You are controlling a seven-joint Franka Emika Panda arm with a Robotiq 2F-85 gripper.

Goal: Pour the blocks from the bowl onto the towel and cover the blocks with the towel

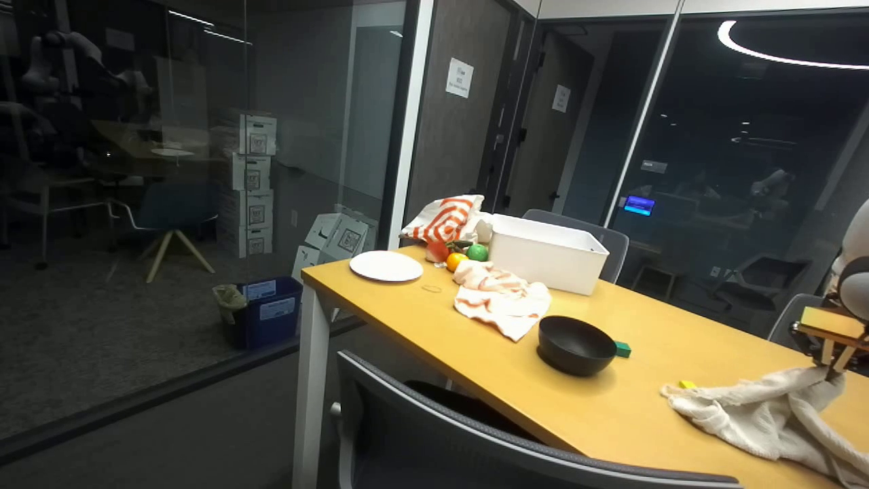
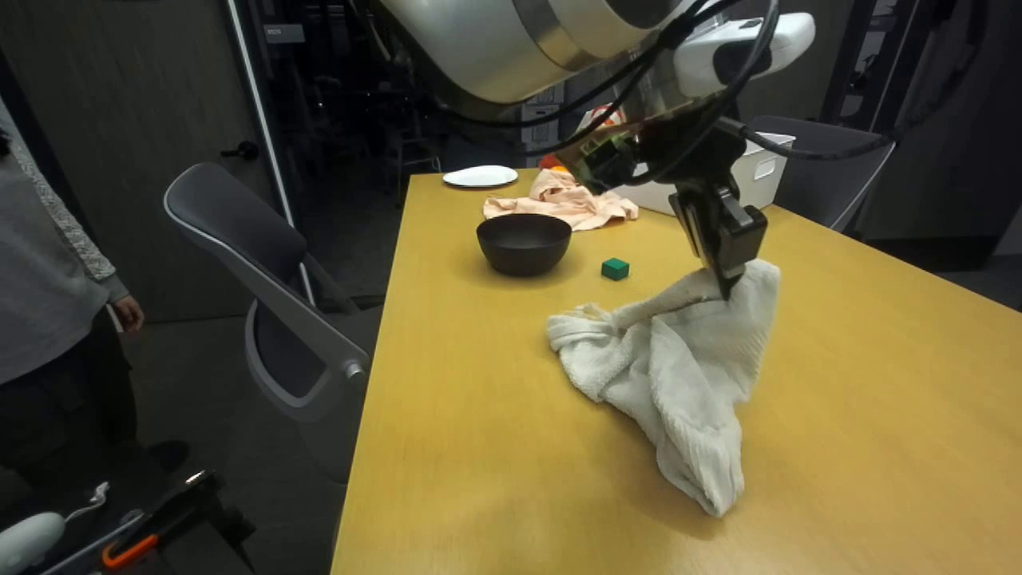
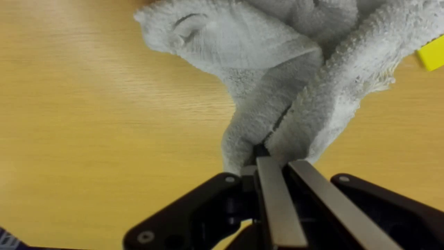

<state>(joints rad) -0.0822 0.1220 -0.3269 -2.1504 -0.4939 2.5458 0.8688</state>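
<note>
A black robotic pincer (image 2: 726,292) has its two fingers brought nearly together, pinching a raised fold of a large plain white towel (image 2: 679,367) with a rough, terry-like weave. From that peak the towel falls in crumpled folds to a long yellow wood-toned bench (image 2: 447,399). In the wrist view the cloth bunches around the fingertips and spreads away from them. What lies beneath the folds is hidden.

Two small toy blocks show. A bright yellow block (image 1: 687,384) lies on the bench at the towel's edge; whether the two touch, I cannot tell. A dark green block (image 2: 615,269) sits between the towel and a small round black bowl (image 2: 523,247), near the bowl but apart from it. The bowl stands upright on the bench.

Farther along the bench, in both exterior views, are a smaller crumpled whitish cloth with orange-red patches (image 1: 502,302), a flat white oval-looking plate (image 1: 385,265) and a white rectangular box (image 1: 543,258). In an exterior view, a round orange object (image 1: 456,262) and a round green object (image 1: 477,252) rest beside the box. In an exterior view, a dark grey chair (image 2: 239,208) stands alongside the bench, and a person in a grey top (image 2: 48,271) is partly visible near it.
</note>
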